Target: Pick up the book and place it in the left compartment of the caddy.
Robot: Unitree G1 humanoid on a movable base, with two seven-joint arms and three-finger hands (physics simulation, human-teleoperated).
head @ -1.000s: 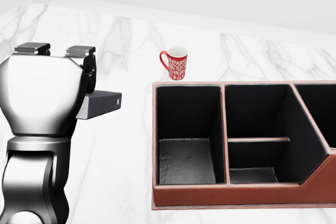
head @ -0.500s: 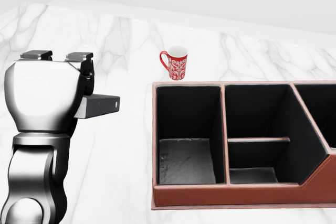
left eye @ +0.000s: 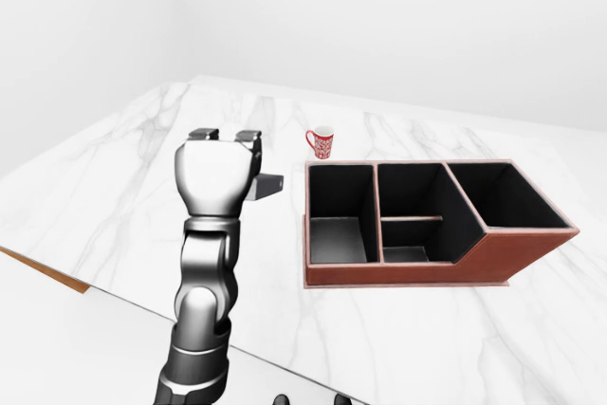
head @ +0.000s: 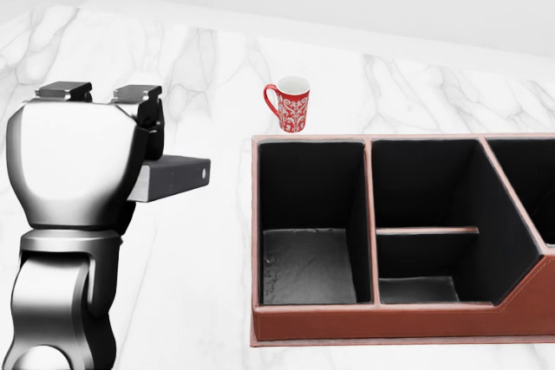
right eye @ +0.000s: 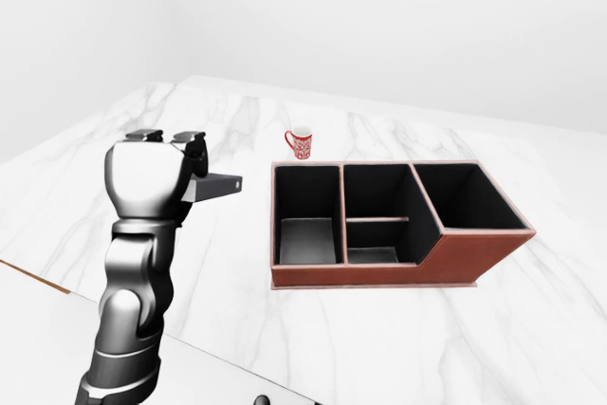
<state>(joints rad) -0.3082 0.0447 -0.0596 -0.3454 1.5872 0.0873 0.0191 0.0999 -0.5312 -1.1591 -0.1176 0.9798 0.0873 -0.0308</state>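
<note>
Book (head: 173, 177) is in the left hand (head: 82, 158), dark grey cover, sticking out sideways toward the right of the head view from behind the chrome palm. Fingers (head: 147, 114) are clamped over its near end, so the hand is clenched on it; most of the book is hidden by the back of the hand, only the free end shows. It is held level, up off the marble table (head: 199, 249), to the left of the caddy (head: 390, 322) and not touching it, with a clear gap of bare marble between the book's tip and the caddy's left wall. Caddy is reddish-brown leather outside, black inside. Left compartment (head: 308, 262) has nothing in it but its grey floor. The middle section is split by a low cross divider, and a third bay on the right with a sloped side wall shows best in the left-eye view. Red-and-white patterned mug (head: 290, 104) stands upright just above the caddy's top-left corner in the head view, handle pointing left; I can't tell whether it touches the rim. Left forearm (left eye: 201, 320) rises from the bottom of the left-eye view. Right hand isn't in any view.
</note>
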